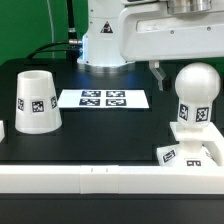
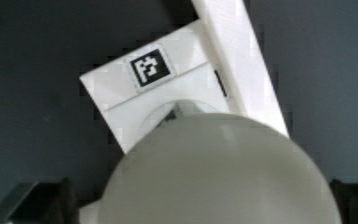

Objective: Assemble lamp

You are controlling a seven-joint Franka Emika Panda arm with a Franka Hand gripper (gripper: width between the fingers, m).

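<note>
The white bulb (image 1: 195,96) stands upright with its stem in the low square base (image 1: 190,152) at the exterior view's right. My gripper (image 1: 190,68) is open just over the ball head, and one dark finger (image 1: 158,70) hangs beside it. In the wrist view the ball head (image 2: 211,170) fills the space between the two dark fingers (image 2: 34,200), which are apart from it. The base (image 2: 158,95) with its tag lies under the ball head. The cone shade (image 1: 35,100) stands apart at the exterior view's left, wide end down.
The marker board (image 1: 103,99) lies flat at the middle back of the black table. A white ledge (image 1: 100,180) runs along the front edge, and the base sits against it; it also shows in the wrist view (image 2: 247,60). The robot's pedestal (image 1: 100,45) stands behind.
</note>
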